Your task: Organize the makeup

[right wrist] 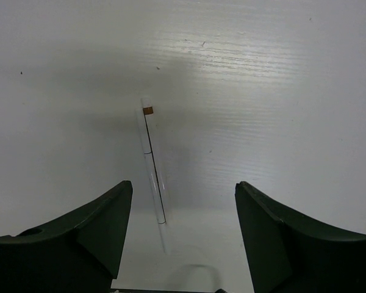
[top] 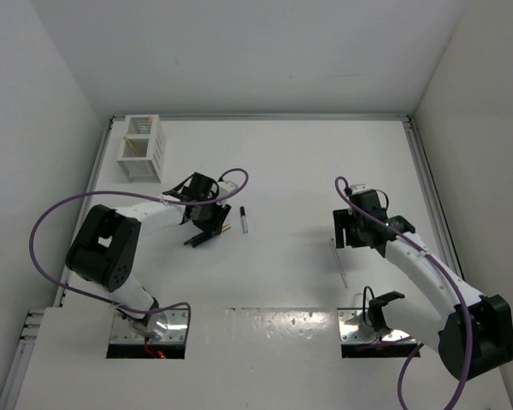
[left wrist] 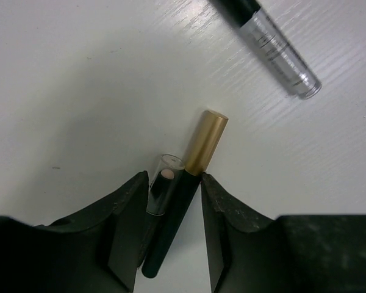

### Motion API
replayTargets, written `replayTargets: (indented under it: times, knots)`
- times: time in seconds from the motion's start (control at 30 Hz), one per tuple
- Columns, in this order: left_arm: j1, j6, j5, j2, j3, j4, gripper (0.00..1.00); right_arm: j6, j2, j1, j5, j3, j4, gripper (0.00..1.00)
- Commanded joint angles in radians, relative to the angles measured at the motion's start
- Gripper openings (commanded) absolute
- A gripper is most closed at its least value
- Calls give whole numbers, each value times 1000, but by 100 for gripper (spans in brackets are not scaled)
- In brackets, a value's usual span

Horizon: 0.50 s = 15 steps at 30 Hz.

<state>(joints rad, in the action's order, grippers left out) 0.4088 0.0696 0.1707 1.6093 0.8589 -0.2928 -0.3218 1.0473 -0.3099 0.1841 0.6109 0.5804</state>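
The gold-capped stick [left wrist: 184, 201] lies on the table [top: 308, 162] between the fingers of my left gripper [left wrist: 174, 183], its gold end poking out ahead of the tips. A clear-capped tube [left wrist: 163, 183] lies tight against it on its left. My left jaws stand narrow on either side of this pair, one pad against the tube and the other against the stick's dark barrel. I cannot tell whether I am pressing them or only touching. A clear tube [left wrist: 280, 55] lies well apart, ahead and to the right of those jaws. Over on my other side a thin stick [right wrist: 152, 165] lies lengthwise in the gap of my right gripper [right wrist: 183, 186], nearer the left finger and touching neither. Those jaws are wide and hold nothing. The clear-capped tube's lower part is hidden behind my left finger, and the clear tube's black cap is cut off by the picture's top edge. The thin stick's near end fades into glare. From above, my left gripper covers most of the pair. My left arm [top: 111, 243] bends out to the left and reaches back in, wrist pointing down at the table. My right arm [top: 427, 265] stretches from its base up and leftward. A white slatted box [top: 142, 147] stands at the far left corner.
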Motion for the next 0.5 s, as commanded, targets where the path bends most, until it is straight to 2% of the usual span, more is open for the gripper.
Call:
replayTargets:
  times: [0.0, 0.17, 0.27, 0.33, 0.4, 0.47]
  knots:
    - [-27, -7, 4, -20, -3, -6, 45, -11, -10, -1, 20, -5, -7, 69]
    - [-65, 56, 27, -55, -3, -29, 49, -7, -3, -1, 12, 1, -14, 69]
    - [-74, 111, 64, -98, 21, -40, 56, -6, 13, 0, -1, -3, -36, 69]
    - [-65, 147, 113, -98, 64, -40, 62, 0, 26, 11, -78, -16, -66, 71]
    - [-55, 157, 142, -85, 106, -40, 63, 21, 95, 18, -171, 12, -112, 71]
    - [-41, 170, 165, -71, 166, -40, 63, 38, 205, 17, -173, 88, -107, 71]
